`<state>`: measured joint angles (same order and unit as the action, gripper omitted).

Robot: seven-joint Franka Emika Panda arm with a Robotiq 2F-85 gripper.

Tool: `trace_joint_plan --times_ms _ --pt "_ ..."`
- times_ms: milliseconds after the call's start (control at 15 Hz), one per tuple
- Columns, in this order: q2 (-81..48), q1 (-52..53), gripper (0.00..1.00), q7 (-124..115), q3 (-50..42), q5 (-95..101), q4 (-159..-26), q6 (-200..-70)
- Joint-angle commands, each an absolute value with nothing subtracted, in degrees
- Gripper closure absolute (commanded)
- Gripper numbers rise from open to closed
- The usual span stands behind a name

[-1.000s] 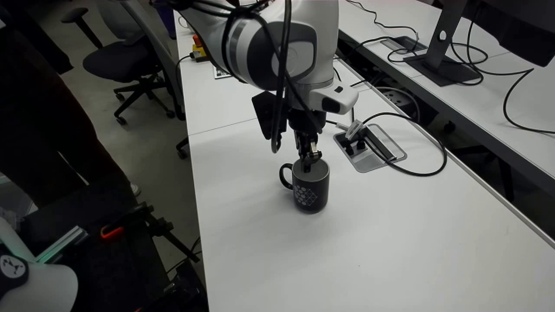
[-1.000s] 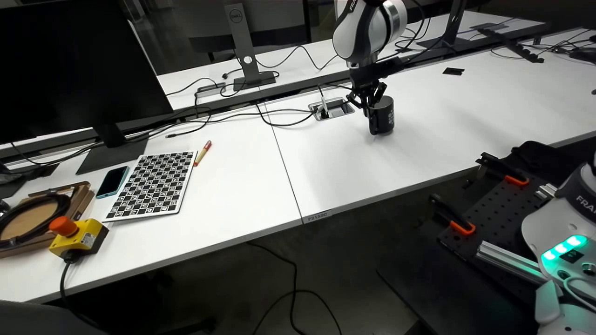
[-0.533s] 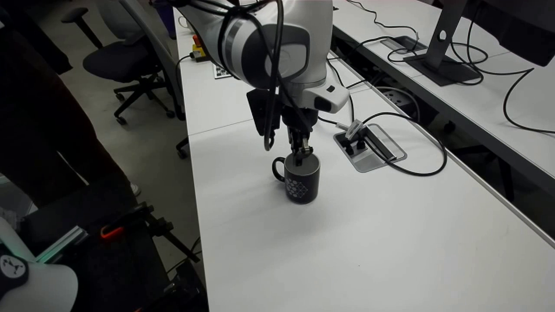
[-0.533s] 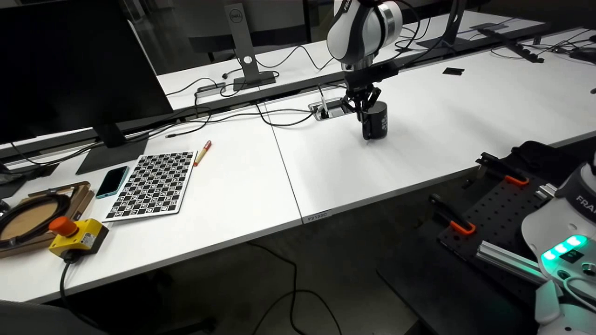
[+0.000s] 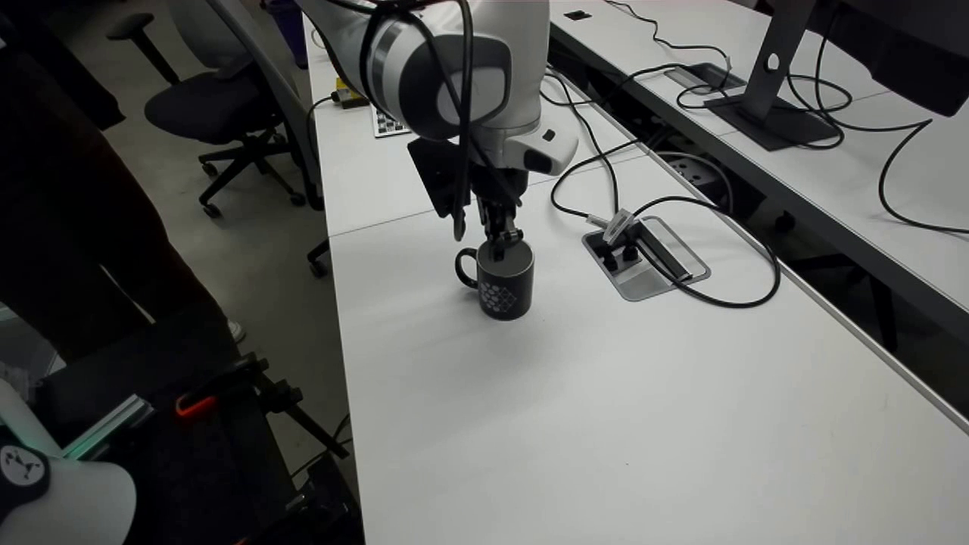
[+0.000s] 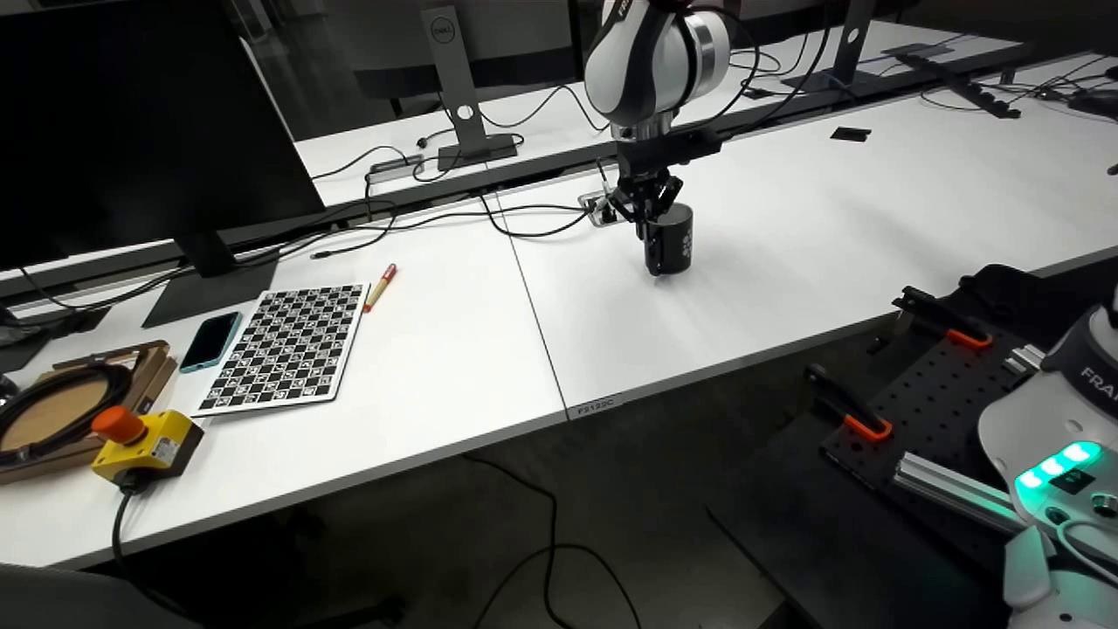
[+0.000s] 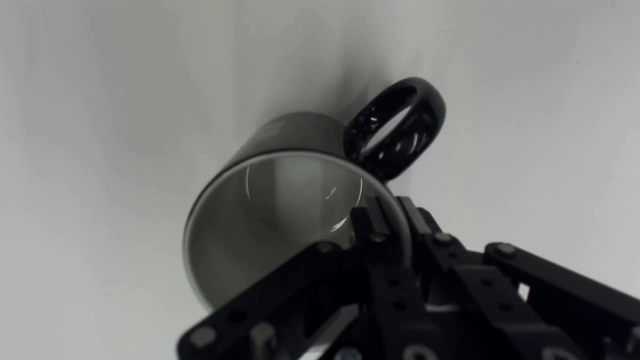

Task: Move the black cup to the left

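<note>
The black cup (image 5: 506,297) stands upright over the white table in both exterior views (image 6: 674,240), with pale marks on its side. I cannot tell whether its base touches the table. In the wrist view the cup (image 7: 295,132) is seen from above, grey inside, with its glossy handle pointing to the upper right. My gripper (image 7: 394,217) is shut on the cup's wall near the handle, one finger inside the rim and one outside. The gripper also shows at the rim in both exterior views (image 5: 497,244) (image 6: 647,218). Part of the rim is hidden behind the fingers.
A cable box (image 5: 645,257) set in the table with loose cables lies beside the cup. A table seam (image 6: 534,319) runs near it. A checkered board (image 6: 284,349), a pen (image 6: 380,288), a phone (image 6: 210,342) and a yellow stop button (image 6: 148,445) lie beyond the seam.
The cup and gripper have moved together toward the table seam, leftward in both exterior views. The gripper has stayed shut on the cup wall. The other objects have not moved.
</note>
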<state>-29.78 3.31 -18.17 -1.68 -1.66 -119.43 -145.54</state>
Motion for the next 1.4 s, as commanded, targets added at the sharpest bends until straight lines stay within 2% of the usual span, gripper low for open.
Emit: trace_joint_plan --times_ms 0,400,467,1067,1133,1333 --pt "-28.8 4.6 0.98 -15.8 -0.6 -1.8 -121.2 -147.4" --pt "-28.8 8.1 0.98 -15.2 -0.7 0.9 -121.3 -147.5" --pt "-29.7 7.3 0.90 -15.6 -0.6 -0.5 -119.6 -146.5" --pt "-29.7 8.0 0.90 -15.6 -0.6 0.1 -119.6 -146.5" --pt "-29.7 8.0 0.98 -15.6 -0.6 0.1 -119.6 -146.5" --pt "-30.0 9.2 0.98 -16.4 -0.5 0.9 -119.1 -147.0"
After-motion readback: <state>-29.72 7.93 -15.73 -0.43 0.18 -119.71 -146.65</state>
